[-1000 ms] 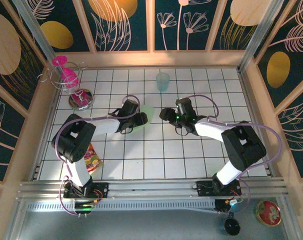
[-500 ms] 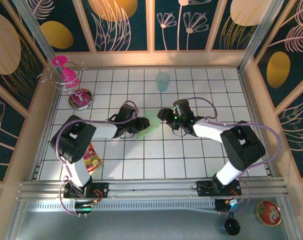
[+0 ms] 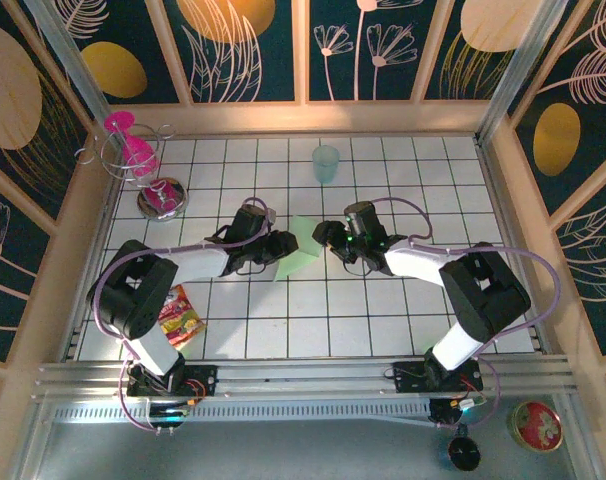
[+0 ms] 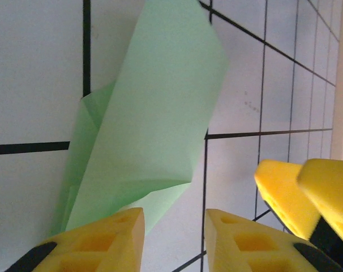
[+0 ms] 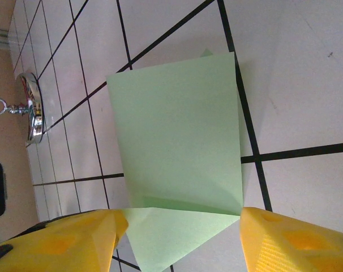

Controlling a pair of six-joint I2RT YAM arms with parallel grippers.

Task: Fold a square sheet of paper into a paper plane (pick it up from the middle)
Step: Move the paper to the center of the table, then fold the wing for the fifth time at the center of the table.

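Observation:
The square sheet of paper [image 3: 301, 248] is light green, partly folded, and lies on the white tiles between my two grippers. In the left wrist view the paper [image 4: 154, 113] has one flap lifted over a lower layer. My left gripper [image 4: 174, 241] is partly closed, and the sheet's near corner lies beside its left finger [image 4: 98, 241]. In the right wrist view the paper [image 5: 177, 141] shows a rectangular flap with a triangular fold toward me. My right gripper [image 5: 180, 243] is open, with a finger at each side of that fold. From above, the left gripper [image 3: 282, 246] and right gripper [image 3: 324, 238] face each other across the sheet.
A pale teal cup [image 3: 326, 163] stands at the back centre. A pink glass in a wire stand [image 3: 133, 150] and a metal dish [image 3: 163, 196] sit at the back left. A snack packet [image 3: 181, 315] lies by the left arm's base. Wooden walls [image 3: 73, 250] ring the tiles.
My left gripper has slid right toward the sheet and narrowed its jaws. The right gripper has edged left. More of the green sheet now shows between them.

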